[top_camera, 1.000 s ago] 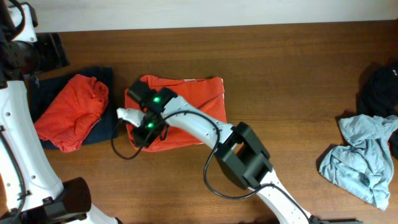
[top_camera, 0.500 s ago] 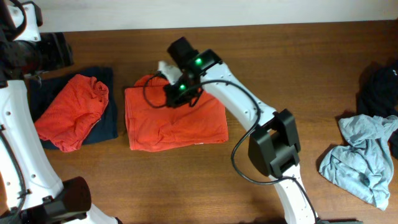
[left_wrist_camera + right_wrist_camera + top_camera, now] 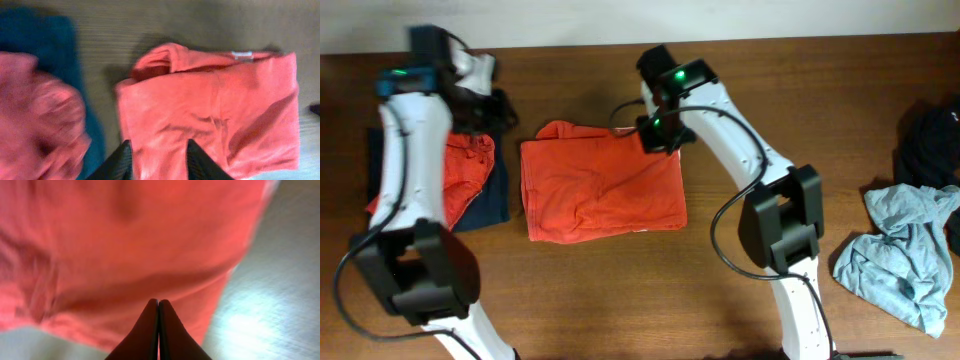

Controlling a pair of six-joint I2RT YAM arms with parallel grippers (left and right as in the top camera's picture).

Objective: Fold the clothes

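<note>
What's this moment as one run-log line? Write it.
red-orange cotton T-shirt: folded, on wooden table | left end effector: open, empty | right end effector: shut, over shirt

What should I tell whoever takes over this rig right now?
Left gripper open, empty, near the crumpled red-orange garment.
Right gripper shut, empty, over the far edge of the red-orange shirt.
Done: that shirt lies folded mid-table.
Left: the crumpled red-orange garment, lying on the navy garment at left; grey-blue garment and black garment at right, unfolded.
</note>
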